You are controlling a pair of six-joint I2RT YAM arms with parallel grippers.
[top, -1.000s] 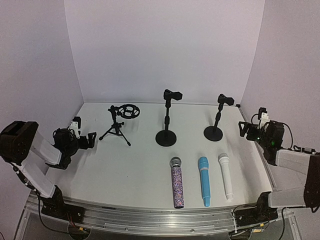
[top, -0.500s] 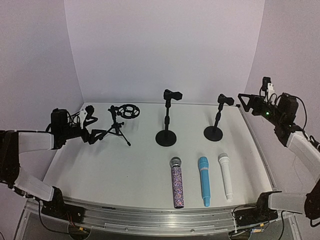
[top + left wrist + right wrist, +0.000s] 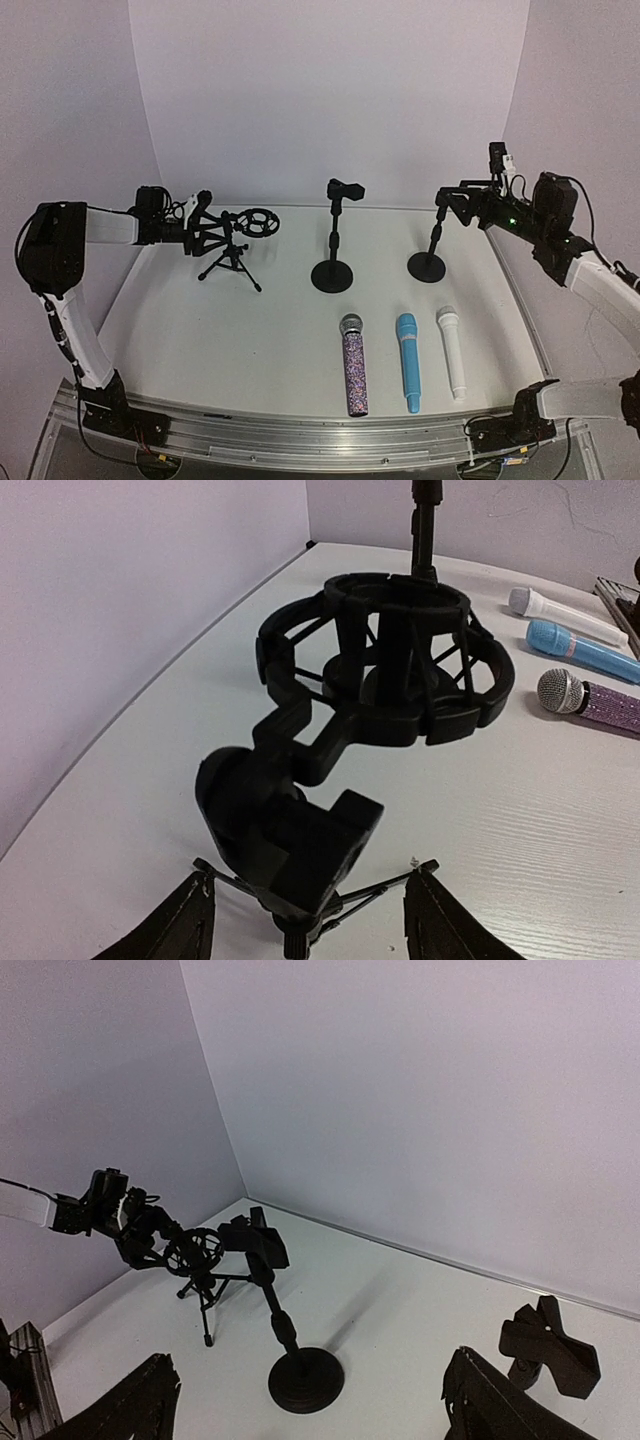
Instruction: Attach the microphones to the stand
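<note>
Three microphones lie side by side at the front of the table: a glittery purple-silver one (image 3: 354, 365), a light blue one (image 3: 408, 361) and a white one (image 3: 452, 352). They also show in the left wrist view: glittery (image 3: 590, 700), blue (image 3: 585, 650), white (image 3: 565, 615). A black tripod stand with a ring shock mount (image 3: 240, 250) stands back left. My left gripper (image 3: 205, 225) is open, its fingers (image 3: 185, 930) either side of the mount's joint block (image 3: 290, 840), not touching it. My right gripper (image 3: 455, 205) is open and empty, level with the clip (image 3: 550, 1345) of the right round-base stand (image 3: 432, 245).
A taller round-base stand with a clip (image 3: 333, 240) stands at the middle back; it also shows in the right wrist view (image 3: 285, 1320). White walls close the back and both sides. The table's metal rail (image 3: 300, 440) runs along the front.
</note>
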